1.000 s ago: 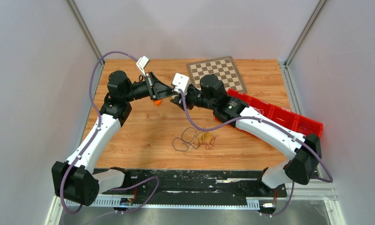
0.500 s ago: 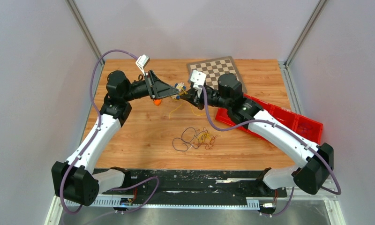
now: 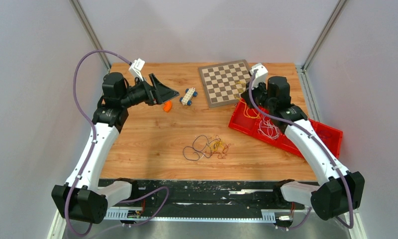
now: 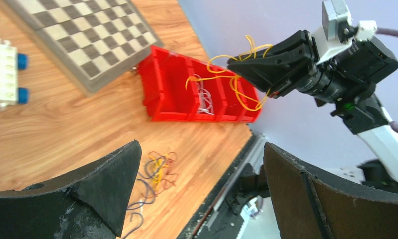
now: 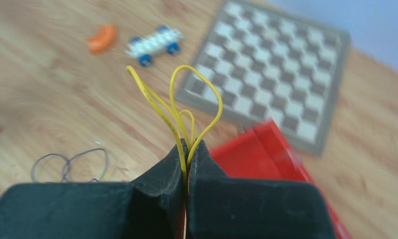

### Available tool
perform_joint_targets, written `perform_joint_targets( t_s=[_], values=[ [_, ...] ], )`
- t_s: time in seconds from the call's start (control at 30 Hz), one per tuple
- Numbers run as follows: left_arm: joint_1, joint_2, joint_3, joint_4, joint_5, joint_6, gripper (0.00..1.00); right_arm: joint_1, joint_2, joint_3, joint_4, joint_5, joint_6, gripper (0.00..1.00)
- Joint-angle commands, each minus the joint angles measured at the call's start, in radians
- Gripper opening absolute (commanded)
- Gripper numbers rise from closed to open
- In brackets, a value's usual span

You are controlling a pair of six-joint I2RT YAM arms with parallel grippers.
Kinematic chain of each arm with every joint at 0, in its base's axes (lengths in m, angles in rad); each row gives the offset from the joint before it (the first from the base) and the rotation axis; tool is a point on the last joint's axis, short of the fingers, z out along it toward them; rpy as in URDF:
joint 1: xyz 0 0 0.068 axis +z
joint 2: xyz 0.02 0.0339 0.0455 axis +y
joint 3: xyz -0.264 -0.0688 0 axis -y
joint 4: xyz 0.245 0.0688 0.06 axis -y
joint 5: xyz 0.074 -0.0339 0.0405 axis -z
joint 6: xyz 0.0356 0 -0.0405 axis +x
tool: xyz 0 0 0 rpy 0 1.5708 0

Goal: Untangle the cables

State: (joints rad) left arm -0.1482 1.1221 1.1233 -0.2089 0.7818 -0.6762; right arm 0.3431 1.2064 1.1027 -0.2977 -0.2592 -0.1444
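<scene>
While the right gripper (image 5: 187, 149) is clamping tight on yellow cables (image 5: 183, 130), holding them above the red bin (image 3: 306, 130) at its end by the chessboard (image 3: 229, 82), left gripper (image 3: 168, 92) is hanging wide apart over the table (image 3: 147, 134), far left, tangle of cables (image 3: 207, 147) is lying mid-table, white cables (image 3: 269, 128) are lying in the bin.

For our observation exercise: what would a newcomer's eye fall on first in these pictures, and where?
The right gripper, shut on looping yellow wires, holds them in the air by the red bin on the right. A dark tangle of cables lies near the front middle of the table, and the left gripper hangs open at the back left.
</scene>
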Motion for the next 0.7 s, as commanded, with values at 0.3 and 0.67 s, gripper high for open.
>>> perform_joint_targets(
  t_s=[0.3,0.67],
  values=[
    [0.003,0.025,0.026,-0.080,-0.075,0.071,1.00,-0.033,0.266,0.004,0.027,0.572,0.464,0.00],
    [0.022,0.039,0.026,-0.106,-0.079,0.096,1.00,-0.086,0.495,0.033,0.214,0.445,0.419,0.04]
  ],
)
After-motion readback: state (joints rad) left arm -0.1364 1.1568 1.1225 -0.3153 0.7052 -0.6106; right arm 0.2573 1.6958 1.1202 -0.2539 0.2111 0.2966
